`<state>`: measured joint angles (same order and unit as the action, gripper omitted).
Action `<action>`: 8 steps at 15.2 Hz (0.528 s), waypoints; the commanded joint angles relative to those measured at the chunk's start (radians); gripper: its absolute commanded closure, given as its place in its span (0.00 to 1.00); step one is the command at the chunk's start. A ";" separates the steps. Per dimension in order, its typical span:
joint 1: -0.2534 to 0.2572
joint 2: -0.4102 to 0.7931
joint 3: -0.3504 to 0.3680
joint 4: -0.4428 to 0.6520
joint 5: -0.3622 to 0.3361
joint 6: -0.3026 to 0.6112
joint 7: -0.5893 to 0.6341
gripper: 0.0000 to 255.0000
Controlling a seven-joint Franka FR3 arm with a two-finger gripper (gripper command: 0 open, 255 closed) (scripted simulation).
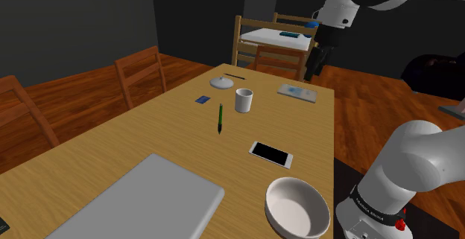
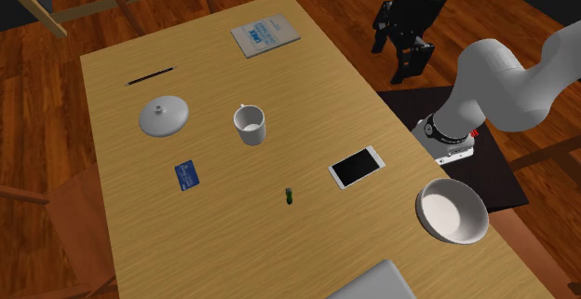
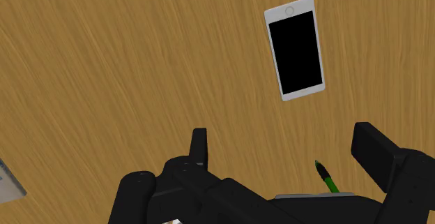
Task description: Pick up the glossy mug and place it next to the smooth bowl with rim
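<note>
white mug (image 2: 249,125) well apart from raised tool (image 2: 402,60); fingers (image 3: 376,156) spread

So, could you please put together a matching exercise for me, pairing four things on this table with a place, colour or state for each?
Things:
1. mug
2. bowl
3. phone
4. pen

Descriptions:
A. green and slim, standing on the wood
B. flat, black screen facing up
C. white, upright, beside the round lid
D. white, wide and empty, at the table's edge

Pairs: 1-C; 2-D; 3-B; 4-A
</note>
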<state>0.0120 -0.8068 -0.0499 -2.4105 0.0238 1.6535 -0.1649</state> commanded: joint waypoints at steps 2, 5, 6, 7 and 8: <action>0.001 0.028 0.005 -0.005 0.000 0.036 0.005 0.00; 0.002 0.117 0.019 -0.009 -0.001 0.143 0.021 0.00; 0.002 0.149 0.023 -0.008 -0.002 0.177 0.027 0.00; 0.002 0.182 0.027 -0.005 -0.003 0.211 0.032 0.00; 0.002 0.215 0.031 0.000 -0.004 0.244 0.038 0.00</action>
<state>0.0144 -0.6337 -0.0220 -2.4201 0.0212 1.8585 -0.1319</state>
